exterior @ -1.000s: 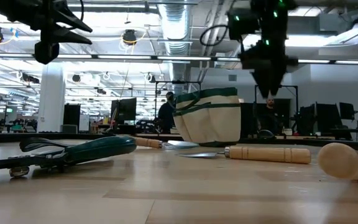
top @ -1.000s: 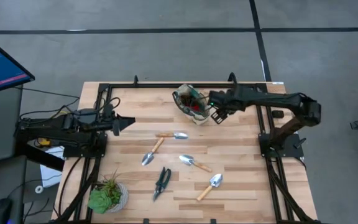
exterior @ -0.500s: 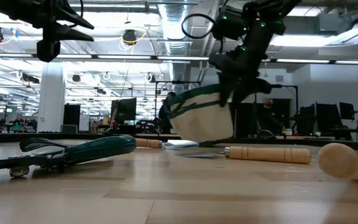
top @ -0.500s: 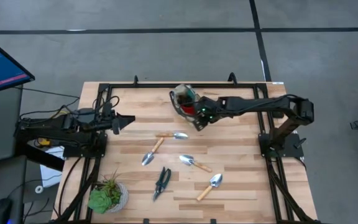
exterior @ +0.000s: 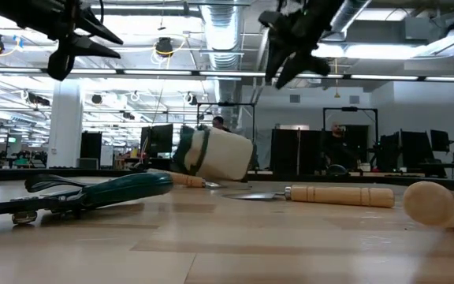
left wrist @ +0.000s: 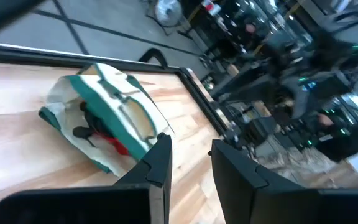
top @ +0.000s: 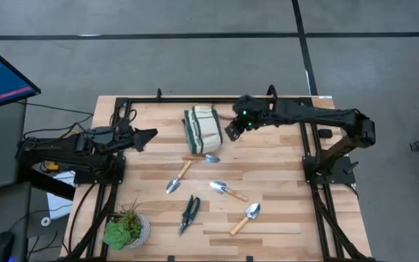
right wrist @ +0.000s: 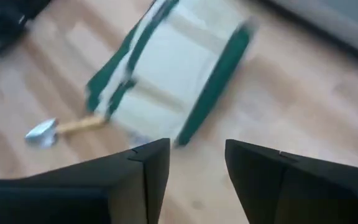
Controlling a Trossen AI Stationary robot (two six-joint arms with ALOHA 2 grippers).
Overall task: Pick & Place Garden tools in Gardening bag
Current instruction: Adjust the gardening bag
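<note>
The gardening bag [top: 202,129] lies tipped on its side at the table's far middle, cream with green trim. In the left wrist view its mouth [left wrist: 107,121] faces my left arm, and a red-and-black item shows inside. My right gripper [top: 230,131] hangs open above the table just right of the bag [right wrist: 173,74], touching nothing. My left gripper [top: 148,136] hovers open at the table's left, pointing at the bag. Several wooden-handled trowels [top: 228,191] and the dark shears [top: 189,213] lie flat on the table nearer the front.
One trowel [top: 202,158] lies right at the bag's near side. A potted green plant [top: 126,229] stands at the near left corner. A black frame rail [top: 195,100] runs along the table's far edge behind the bag. Bare wood lies at the right.
My right gripper reached into the upright bag from the right, carried it toward the table's left, then rose and drew back right, clear of it. The bag has tipped over onto its side and lies farther left than before. My left gripper has turned slightly.
</note>
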